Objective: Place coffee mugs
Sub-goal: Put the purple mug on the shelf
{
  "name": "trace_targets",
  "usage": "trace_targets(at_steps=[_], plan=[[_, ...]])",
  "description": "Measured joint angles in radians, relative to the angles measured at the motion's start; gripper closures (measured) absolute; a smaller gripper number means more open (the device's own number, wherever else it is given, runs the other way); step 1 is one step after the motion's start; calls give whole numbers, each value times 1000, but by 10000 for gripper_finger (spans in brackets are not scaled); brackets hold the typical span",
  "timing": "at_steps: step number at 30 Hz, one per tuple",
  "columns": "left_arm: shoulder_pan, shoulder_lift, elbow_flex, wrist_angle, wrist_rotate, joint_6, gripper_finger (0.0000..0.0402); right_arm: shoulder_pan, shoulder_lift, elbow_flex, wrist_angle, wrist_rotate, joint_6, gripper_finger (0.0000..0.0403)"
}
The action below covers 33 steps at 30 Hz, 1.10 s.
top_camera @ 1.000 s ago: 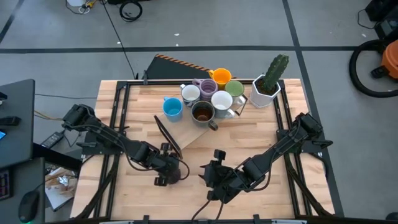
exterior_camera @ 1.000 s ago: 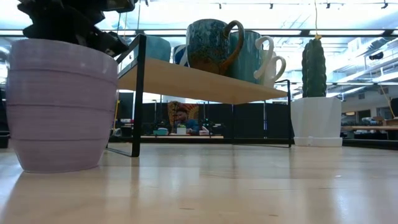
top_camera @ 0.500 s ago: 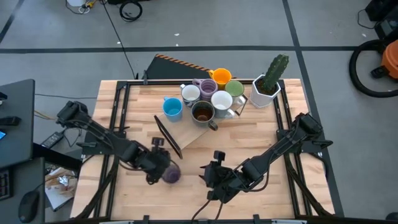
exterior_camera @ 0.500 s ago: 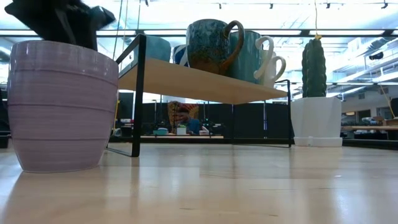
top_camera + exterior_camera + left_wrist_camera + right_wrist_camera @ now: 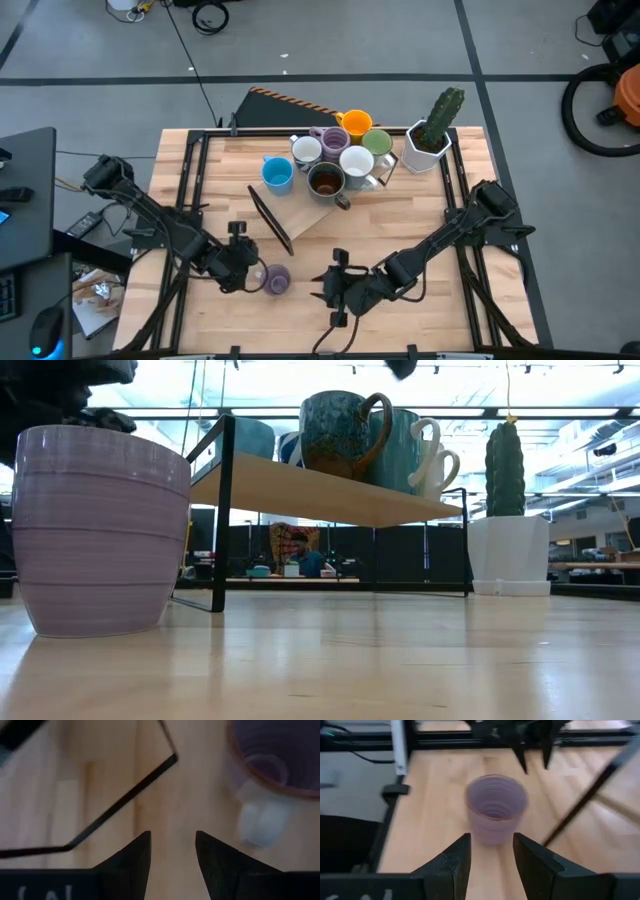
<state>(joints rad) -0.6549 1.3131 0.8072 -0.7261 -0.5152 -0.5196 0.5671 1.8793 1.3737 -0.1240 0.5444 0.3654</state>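
A purple mug (image 5: 277, 281) stands upright on its base on the table near the front, left of centre. It also shows in the low view (image 5: 100, 530) and the right wrist view (image 5: 496, 807). My left gripper (image 5: 248, 270) is open and empty just to the mug's left, where the mug's pale handle (image 5: 260, 820) points. My right gripper (image 5: 326, 290) is open and empty to the mug's right, its fingers pointing at the mug. Several other mugs, among them blue (image 5: 277, 174), dark brown (image 5: 326, 181), white (image 5: 357, 162) and orange (image 5: 357, 124), stand on a raised wooden shelf (image 5: 310, 215) at the back.
A white angular pot with a green cactus (image 5: 428, 140) stands right of the shelf. The shelf's black metal frame leg (image 5: 270, 220) slants down just beyond the purple mug. Black rails (image 5: 190, 180) run along the table's left and right sides. Bare wood lies between the two grippers and the near edge.
My left gripper has drawn off the purple mug and gone toward the table's left edge, uncovering the mug. The mug stays standing upright in the same place. My right gripper has gone a little toward the mug.
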Motion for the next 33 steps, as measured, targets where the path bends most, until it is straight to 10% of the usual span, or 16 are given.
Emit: trace_targets(at_steps=[33], plan=[[-205, 82, -76, 539, 301, 189, 240, -47, 0, -100, 152, -94, -10, 250]])
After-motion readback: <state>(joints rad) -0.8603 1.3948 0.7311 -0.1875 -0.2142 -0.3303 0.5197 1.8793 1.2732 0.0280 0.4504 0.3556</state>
